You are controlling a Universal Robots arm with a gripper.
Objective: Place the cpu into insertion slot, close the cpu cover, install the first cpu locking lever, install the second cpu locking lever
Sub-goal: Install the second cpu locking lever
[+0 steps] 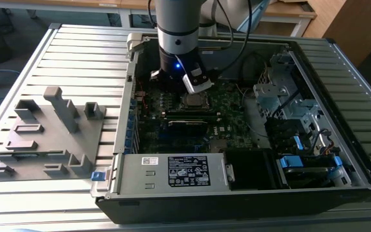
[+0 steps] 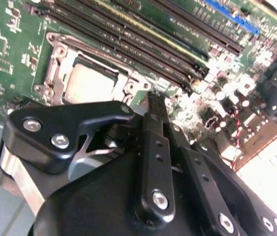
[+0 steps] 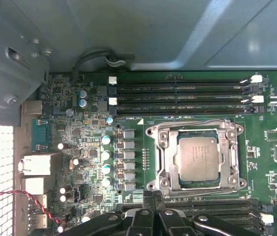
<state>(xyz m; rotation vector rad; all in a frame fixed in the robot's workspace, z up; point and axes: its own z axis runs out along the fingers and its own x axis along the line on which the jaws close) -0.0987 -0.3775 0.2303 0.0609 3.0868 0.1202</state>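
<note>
The cpu lies flat in the insertion slot on the green motherboard, its dull silver top showing. It also shows as the cpu and the cpu. The cpu cover lies down around it as a silvery frame. A thin wire lever runs along one edge of the frame. My gripper is shut with nothing in it. In the second wrist view the gripper has its black fingertips together just beside the socket's corner. In the exterior view the gripper hangs over the socket's far side.
Long black memory slots run on both sides of the socket. Case walls ring the board. A labelled metal box sits at the near edge and a drive cage on the exterior view's right. A grey fixture stands on the exterior view's left.
</note>
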